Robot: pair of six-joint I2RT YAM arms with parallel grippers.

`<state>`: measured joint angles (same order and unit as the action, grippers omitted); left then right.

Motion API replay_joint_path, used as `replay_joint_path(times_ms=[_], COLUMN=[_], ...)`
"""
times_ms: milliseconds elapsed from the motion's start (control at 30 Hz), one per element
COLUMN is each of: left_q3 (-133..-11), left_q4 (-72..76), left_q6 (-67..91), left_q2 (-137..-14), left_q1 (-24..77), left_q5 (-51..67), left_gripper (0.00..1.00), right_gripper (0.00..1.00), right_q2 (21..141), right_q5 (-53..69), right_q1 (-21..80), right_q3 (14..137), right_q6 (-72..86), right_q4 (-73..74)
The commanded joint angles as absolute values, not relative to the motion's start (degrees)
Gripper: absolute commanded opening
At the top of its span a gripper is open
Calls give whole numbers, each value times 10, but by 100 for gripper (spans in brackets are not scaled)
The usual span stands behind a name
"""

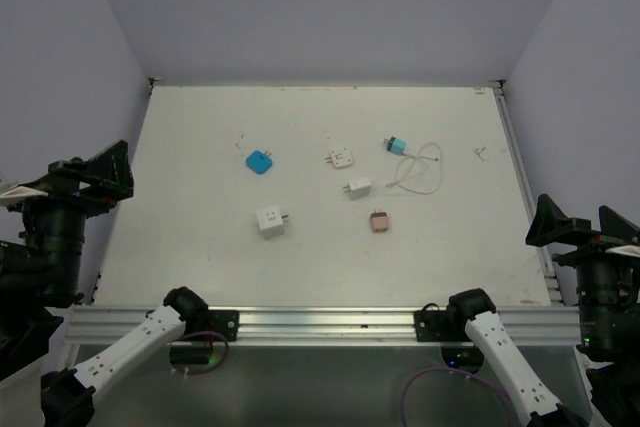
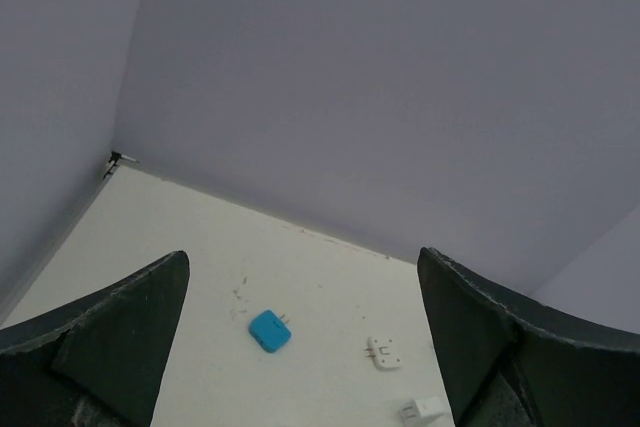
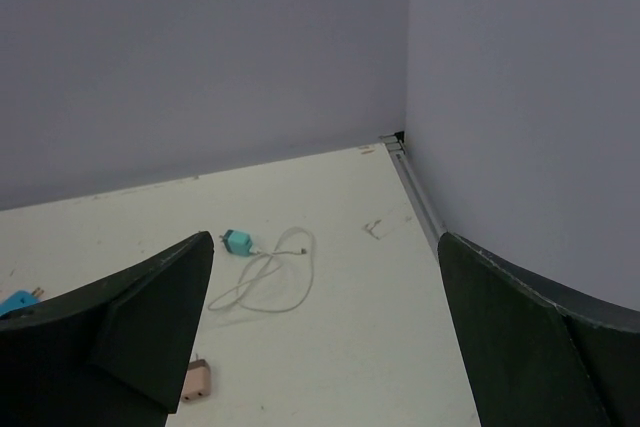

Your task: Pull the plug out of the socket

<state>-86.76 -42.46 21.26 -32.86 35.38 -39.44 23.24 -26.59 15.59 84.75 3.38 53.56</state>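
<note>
The socket [image 1: 271, 220] is a white cube with dark slots on top and short prongs on its right side; it lies alone on the table, left of centre, with nothing plugged into it. Two smaller white plug blocks [image 1: 339, 158] [image 1: 358, 188] lie apart from it, towards the middle. They also show in the left wrist view [image 2: 384, 352] [image 2: 422, 409]; the socket does not show in either wrist view. My left gripper [image 1: 108, 173] [image 2: 302, 259] is open and empty at the table's left edge. My right gripper [image 1: 552, 223] [image 3: 325, 239] is open and empty at the right edge.
A blue plug [image 1: 260, 162] [image 2: 270, 331] lies left of the white blocks. A pink plug [image 1: 380, 221] [image 3: 196, 379] lies near the middle. A teal plug [image 1: 396, 145] [image 3: 237, 243] with a looped white cable [image 1: 420, 172] [image 3: 270, 282] lies at the right. Walls enclose the table.
</note>
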Motion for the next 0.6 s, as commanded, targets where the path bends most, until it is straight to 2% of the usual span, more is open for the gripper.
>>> replay_joint_path(times_ms=[0, 567], left_q3=[-845, -766], left_q4=[-433, -390], left_q6=[184, 188], left_q2=[-301, -267], left_q1=[351, 352], left_q5=[-444, -487], left_gripper=[100, 100], right_gripper=[99, 99], right_q2=[222, 211], right_q5=[-280, -275], right_q1=[162, 163], right_q3=[855, 817], right_q6=[4, -23], right_q4=[500, 480])
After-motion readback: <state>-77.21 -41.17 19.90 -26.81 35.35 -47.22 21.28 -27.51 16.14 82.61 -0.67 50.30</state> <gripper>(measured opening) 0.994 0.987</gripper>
